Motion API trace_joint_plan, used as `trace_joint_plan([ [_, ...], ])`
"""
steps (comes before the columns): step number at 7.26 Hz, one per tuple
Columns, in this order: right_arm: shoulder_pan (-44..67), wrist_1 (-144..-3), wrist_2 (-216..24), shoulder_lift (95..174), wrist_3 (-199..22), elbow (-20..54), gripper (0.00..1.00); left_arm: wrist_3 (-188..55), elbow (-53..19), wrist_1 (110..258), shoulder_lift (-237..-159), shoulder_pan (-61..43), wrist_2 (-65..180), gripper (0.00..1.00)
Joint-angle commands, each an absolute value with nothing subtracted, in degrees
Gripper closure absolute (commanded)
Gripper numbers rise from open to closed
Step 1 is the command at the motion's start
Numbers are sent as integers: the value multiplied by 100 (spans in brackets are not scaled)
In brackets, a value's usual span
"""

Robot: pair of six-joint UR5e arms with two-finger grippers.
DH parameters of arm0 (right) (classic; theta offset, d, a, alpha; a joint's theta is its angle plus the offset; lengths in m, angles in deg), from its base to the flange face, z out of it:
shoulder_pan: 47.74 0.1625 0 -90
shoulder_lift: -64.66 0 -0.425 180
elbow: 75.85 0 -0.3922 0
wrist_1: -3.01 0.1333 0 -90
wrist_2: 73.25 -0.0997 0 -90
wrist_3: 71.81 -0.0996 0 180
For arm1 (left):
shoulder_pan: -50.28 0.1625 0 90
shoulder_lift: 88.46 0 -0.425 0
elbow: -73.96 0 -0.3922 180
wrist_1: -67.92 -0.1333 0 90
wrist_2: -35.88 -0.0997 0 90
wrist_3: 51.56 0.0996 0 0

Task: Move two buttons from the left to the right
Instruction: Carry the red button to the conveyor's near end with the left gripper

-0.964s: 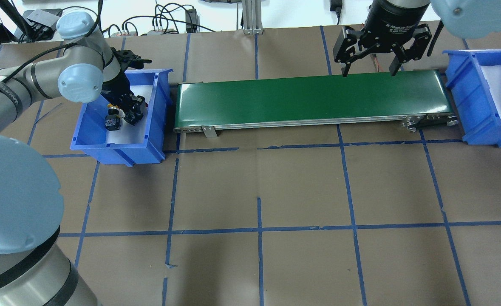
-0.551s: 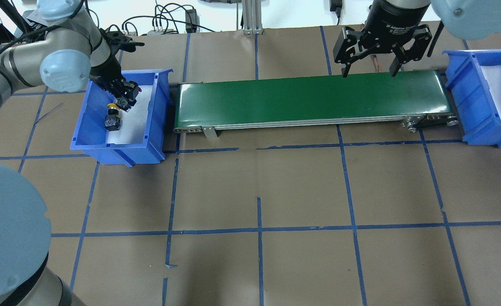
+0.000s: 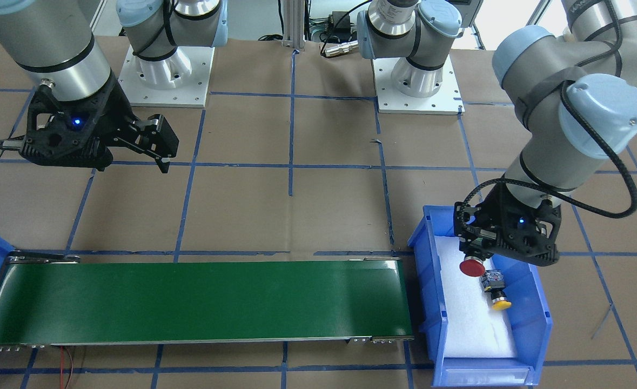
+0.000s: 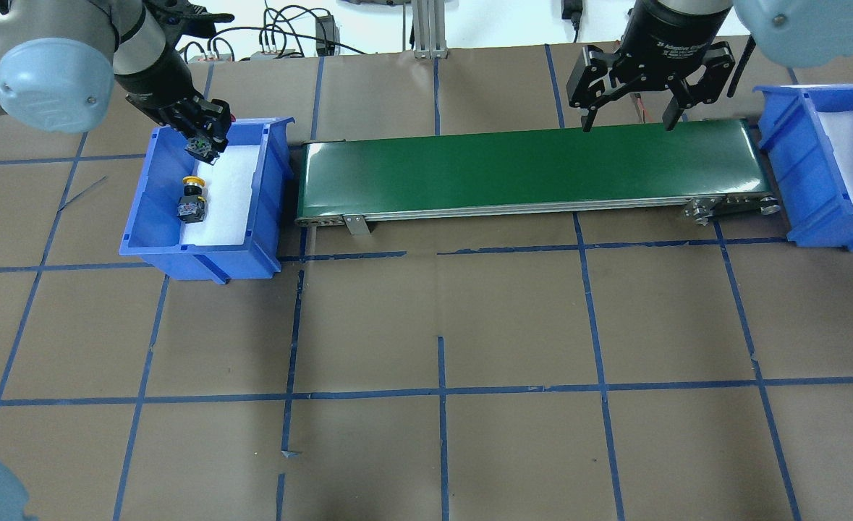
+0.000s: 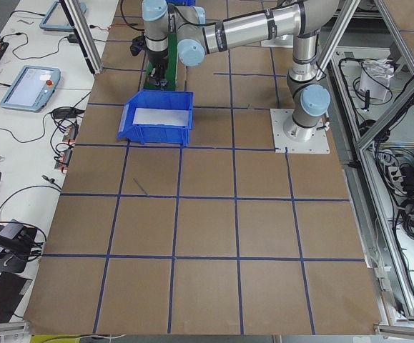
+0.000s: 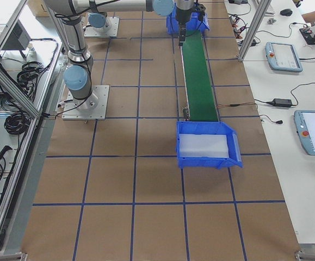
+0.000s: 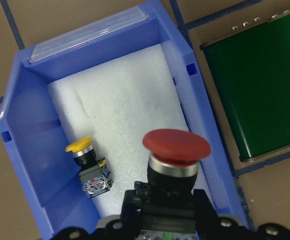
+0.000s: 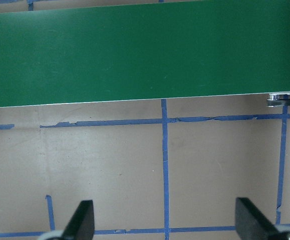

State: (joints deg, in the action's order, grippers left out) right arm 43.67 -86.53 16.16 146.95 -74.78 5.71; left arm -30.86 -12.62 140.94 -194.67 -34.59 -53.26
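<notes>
My left gripper (image 4: 202, 140) is shut on the red button (image 7: 176, 147) and holds it above the middle of the left blue bin (image 4: 202, 255). The red cap (image 3: 472, 267) points away from the gripper body. The yellow button (image 4: 191, 199) lies on its side on the white foam in that bin, and it also shows in the left wrist view (image 7: 87, 162). My right gripper (image 4: 629, 119) is open and empty. It hangs over the near edge of the green conveyor belt (image 4: 535, 170) near its right end.
A second blue bin (image 4: 795, 163) with white foam stands at the belt's right end. The belt's left end (image 7: 265, 85) lies close beside the left bin. Brown paper with blue tape lines covers the table (image 4: 440, 325).
My left gripper has risen out of the left bin with the red button in it. The yellow button and the right arm have stayed put.
</notes>
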Motion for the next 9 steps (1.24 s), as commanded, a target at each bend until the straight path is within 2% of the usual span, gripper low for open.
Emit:
trace_joint_plan([
  [1,4367,-8655,1622,14684,-7480,571,0,-4597,-1226,14008,-19681,-4188,-5315,89],
  [5,4367,-8655,1631,14675,-7471,571,0,-5165,-1208,13455,-20551,-4719,-5271,89],
  [8,4367,-8646,1640,14684,-7453,580,0,-5174,-1208,13288,-20816,-4745,-5271,88],
  [9,4367,-8646,1648,14675,-7445,580,0,-5174,-1200,13287,-20851,-4737,-5280,80],
])
